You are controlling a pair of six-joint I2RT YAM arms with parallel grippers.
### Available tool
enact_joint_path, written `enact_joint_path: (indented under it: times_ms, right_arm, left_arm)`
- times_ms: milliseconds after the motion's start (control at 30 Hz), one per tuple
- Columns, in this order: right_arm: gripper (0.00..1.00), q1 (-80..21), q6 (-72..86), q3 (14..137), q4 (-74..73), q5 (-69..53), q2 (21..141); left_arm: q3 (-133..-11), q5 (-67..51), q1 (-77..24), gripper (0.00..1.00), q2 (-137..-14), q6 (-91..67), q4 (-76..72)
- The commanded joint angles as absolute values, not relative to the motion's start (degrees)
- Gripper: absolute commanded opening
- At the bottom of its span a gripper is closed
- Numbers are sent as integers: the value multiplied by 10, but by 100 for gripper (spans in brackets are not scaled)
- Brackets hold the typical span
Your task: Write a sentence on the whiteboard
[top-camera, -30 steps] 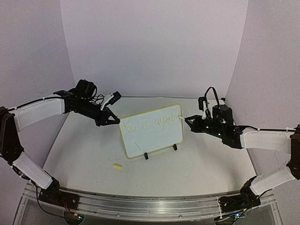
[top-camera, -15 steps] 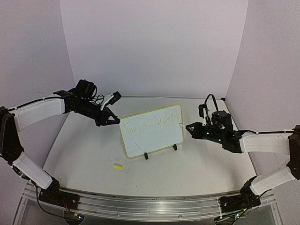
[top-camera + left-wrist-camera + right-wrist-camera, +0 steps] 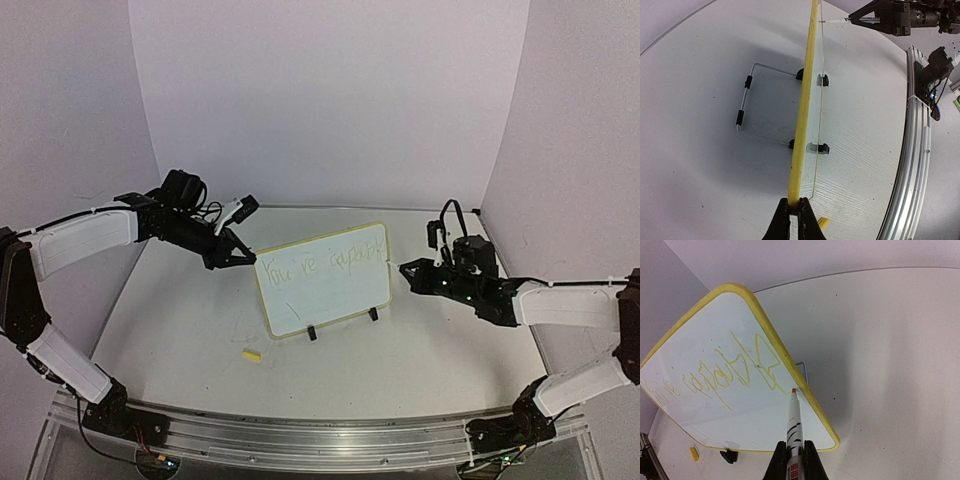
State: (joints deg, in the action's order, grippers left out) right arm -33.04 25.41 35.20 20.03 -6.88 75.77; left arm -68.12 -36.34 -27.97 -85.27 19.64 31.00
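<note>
The small white rectangular whiteboard (image 3: 330, 295) with a pale-yellow rim stands upright on black clip feet, mid-table. The left gripper (image 3: 794, 212) is clamped on its rim, steadying it. The right gripper (image 3: 794, 454) grips a white marker pen (image 3: 794, 422), whose tip is at the board's right edge, just past the faint yellow-green handwritten sentence (image 3: 735, 372); contact cannot be confirmed. Judgement: writing is under way, and the next stroke calls for dropping to a lower line. A small yellow cap-like piece (image 3: 251, 354) lies in front of the board and obstructs nothing.

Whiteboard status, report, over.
Left gripper shut on whiteboard edge. Right gripper shut on marker, tip at right rim. Faint sentence across top. Small yellow piece on table, clear of board.
</note>
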Motion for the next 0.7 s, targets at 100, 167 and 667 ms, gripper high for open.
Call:
enact_joint_path:
  times_ms: [100,167,667]
  right_arm:
    - [0,-328,252,368,211,-36,738]
    - [0,-328,251,370,210,-39,740]
    - [0,-329,241,373,194,-63,724]
  left_arm:
    - [-686,-345,-282,0,-857,227,318]
    - [-687,-345,-282,0,-857,227,317]
    - [-686,-343,-282,0,-850,222,315]
